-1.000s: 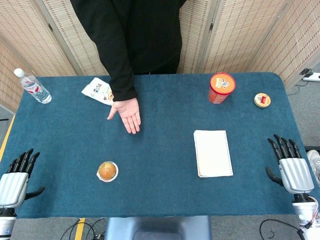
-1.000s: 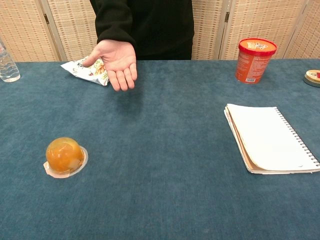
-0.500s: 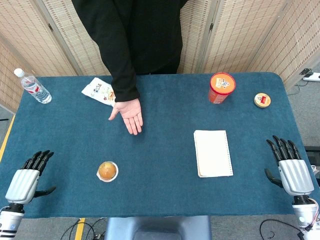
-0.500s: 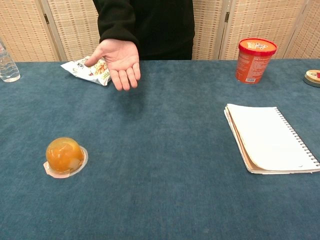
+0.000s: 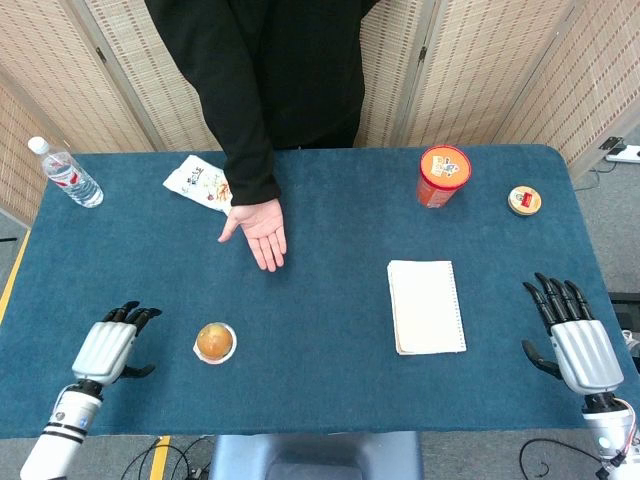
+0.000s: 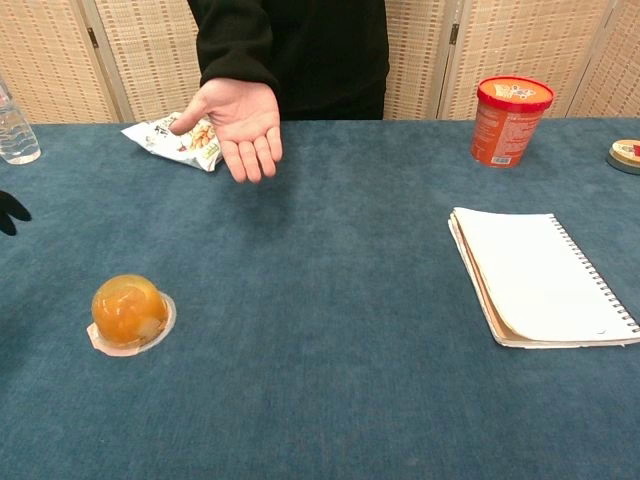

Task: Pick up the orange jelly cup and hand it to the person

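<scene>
Head view, orange jelly cup [image 5: 215, 342] beside left hand [image 5: 110, 346]

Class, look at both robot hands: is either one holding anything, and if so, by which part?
Nothing is held. The left hand is beside the orange jelly cup without touching it; the right hand is open and empty.

Water bottle [image 5: 65, 173], snack packet [image 5: 197, 183], red tub [image 5: 442, 176] — spiral notebook [image 5: 426, 306].

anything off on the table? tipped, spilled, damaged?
Only one oddity: the orange jelly cup sits dome up, its flat foil lid face-down on the table. Intact, no spill. The snack packet lies flat, partly under the person's forearm. Notebook open to a blank page, red tub upright.
</scene>
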